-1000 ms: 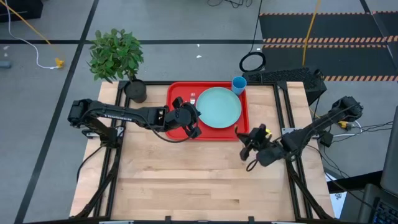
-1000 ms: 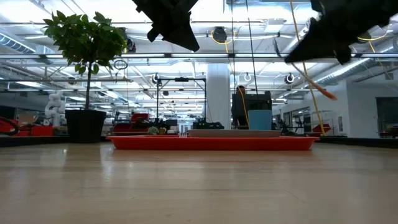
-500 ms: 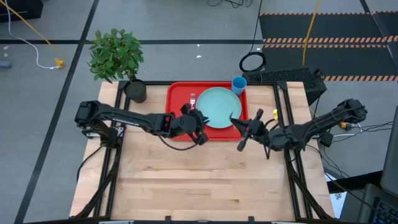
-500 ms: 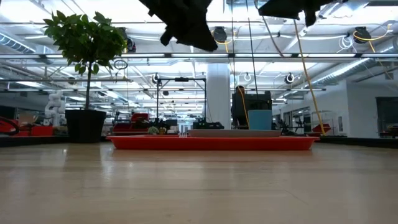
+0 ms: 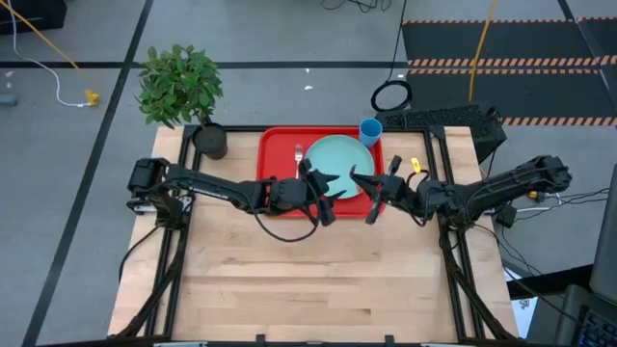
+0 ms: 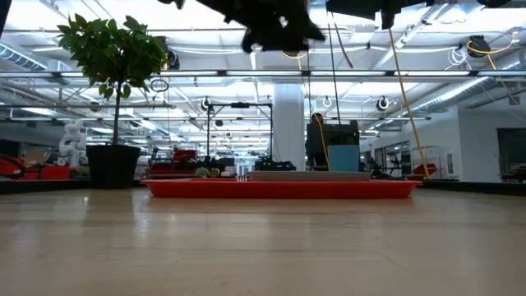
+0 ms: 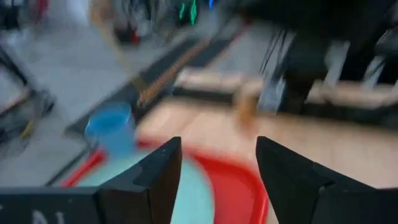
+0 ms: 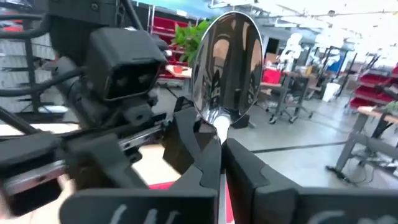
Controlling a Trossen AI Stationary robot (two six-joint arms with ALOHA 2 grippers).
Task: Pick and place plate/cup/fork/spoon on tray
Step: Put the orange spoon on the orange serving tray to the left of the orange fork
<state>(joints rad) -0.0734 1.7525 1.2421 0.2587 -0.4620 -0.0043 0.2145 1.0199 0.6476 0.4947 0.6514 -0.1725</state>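
Note:
The red tray [image 5: 275, 154] lies at the table's far middle. On it rest the teal plate [image 5: 345, 156] and the fork [image 5: 300, 152], left of the plate. The blue cup [image 5: 370, 130] stands at the tray's far right corner. My left gripper [image 5: 326, 183] hovers open over the plate's near left part, holding nothing; its wrist view shows the cup [image 7: 111, 127] ahead. My right gripper [image 5: 370, 189] hangs above the tray's right edge, shut on the spoon [image 8: 225, 62]. In the low view both grippers sit high above the tray [image 6: 279, 189]. My right gripper pinches the spoon's neck [image 8: 217, 129], just under the bowl, between its two fingers. The oval bowl sticks out past the fingertips. The fingers come from the table's right and the spoon lies along them, its silver handle [image 5: 415, 165] trailing back. The spoon is lifted clear.
A potted plant [image 5: 183, 92] stands at the table's far left corner, its dark pot [image 5: 209, 141] next to the tray. Bare wood stretches across the near half of the table [image 5: 308, 280].
My left gripper has moved toward the table's right edge, from the tray's left part to above the plate, and has opened. My right gripper has carried the spoon from the right side of the table toward the far edge and left, up to the tray's right edge, turning as it went.

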